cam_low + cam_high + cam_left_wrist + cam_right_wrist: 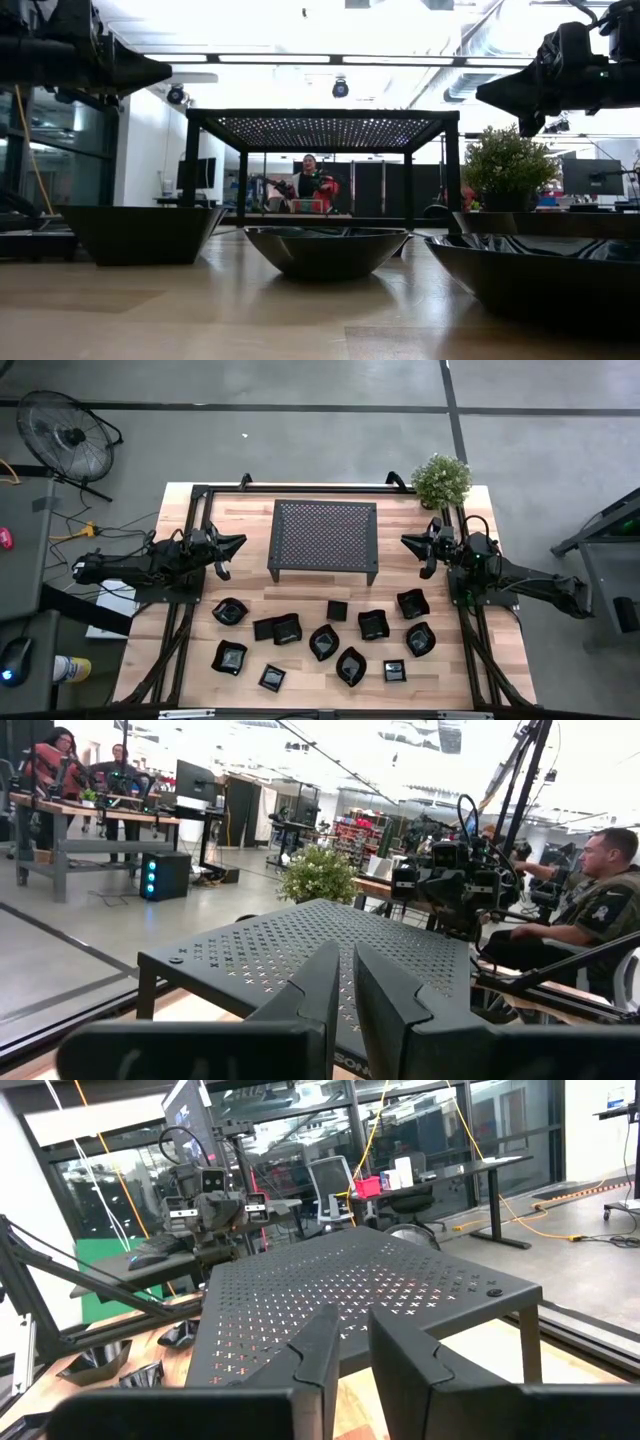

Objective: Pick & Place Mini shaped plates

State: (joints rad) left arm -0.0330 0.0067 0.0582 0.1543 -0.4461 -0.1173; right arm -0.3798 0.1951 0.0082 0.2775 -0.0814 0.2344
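Tabletop [300, 685]: pale wood planks, smooth, faint sheen | small black shaped dishes [323, 643]: glossy, reflective | black perforated rack [324, 534]: matt metal | dark gripper fingers [385, 1005]: matt plastic

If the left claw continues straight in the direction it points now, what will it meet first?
Probably the mesh rack. The left claw hovers beside the rack's left edge and points across it toward the right claw. Its wrist view looks just over the perforated top, so it may skim above it; height is unclear.
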